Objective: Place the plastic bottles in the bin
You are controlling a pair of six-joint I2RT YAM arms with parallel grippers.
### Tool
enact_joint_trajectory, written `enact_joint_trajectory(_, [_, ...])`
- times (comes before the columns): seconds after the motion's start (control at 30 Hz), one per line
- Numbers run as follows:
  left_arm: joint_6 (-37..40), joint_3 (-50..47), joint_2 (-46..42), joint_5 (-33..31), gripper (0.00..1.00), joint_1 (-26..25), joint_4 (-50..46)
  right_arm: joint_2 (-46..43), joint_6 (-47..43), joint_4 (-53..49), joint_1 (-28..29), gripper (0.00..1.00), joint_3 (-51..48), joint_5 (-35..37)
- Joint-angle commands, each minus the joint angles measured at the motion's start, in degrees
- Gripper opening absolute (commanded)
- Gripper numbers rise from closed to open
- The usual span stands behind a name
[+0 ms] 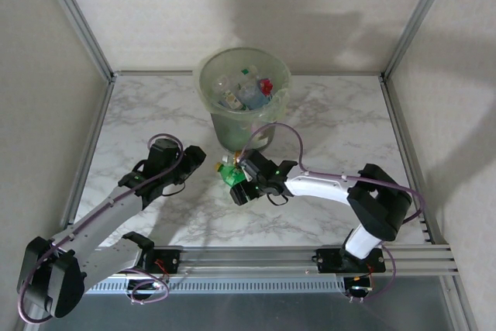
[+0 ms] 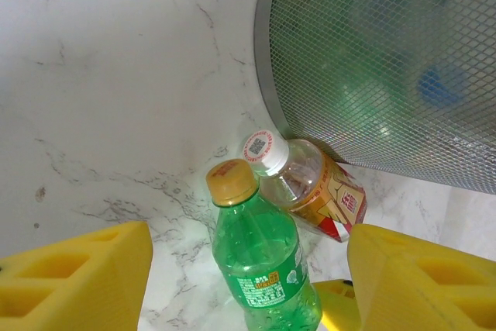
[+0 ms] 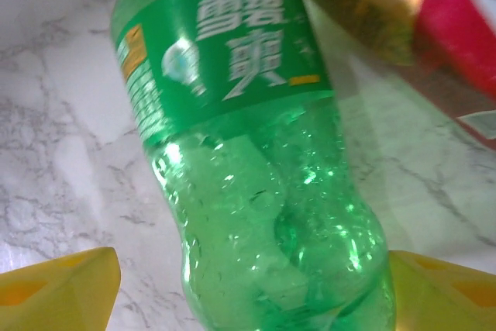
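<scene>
Green dimpled bottle point(image 3: 256, 191), yellow-capped, lies between the wide-spread right fingers point(image 3: 58, 284); left fingers point(image 2: 70, 277) wide too.

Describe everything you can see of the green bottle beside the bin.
The green bottle is small, made of translucent green plastic, with a mustard-yellow cap and a green label printed with white characters. It looks empty apart from droplets inside. It lies on its side on the marble table near the bin, its shoulder apparently touching the neck of a clear bottle. The right gripper straddles its base, open.
</scene>
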Motion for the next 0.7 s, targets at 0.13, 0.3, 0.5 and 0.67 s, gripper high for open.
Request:
enact_joint_trajectory(0.13, [-0.02,-0.76,0.24,0.63,0.67,0.45,0.88,3.56,-1.05,-1.26,1.17,0.83,4.56,1.13])
enact_joint_trajectory(0.3, [0.33,-0.85,-0.48,0.11,0.68,0.44,0.46,6.18,-1.89,-1.76,1.68,0.79,5.76,0.87])
enact_joint_trajectory(0.5, [0.22,-1.37,0.26,0.41,0.68,0.44,1.44,8.14,-2.02,-1.99,2.39,0.73,6.45,1.26])
enact_joint_trajectory(0.67, [0.32,-0.92,0.71,0.29,0.68,0.44,1.55,8.42,-1.67,-1.89,2.86,0.61,6.58,2.01])
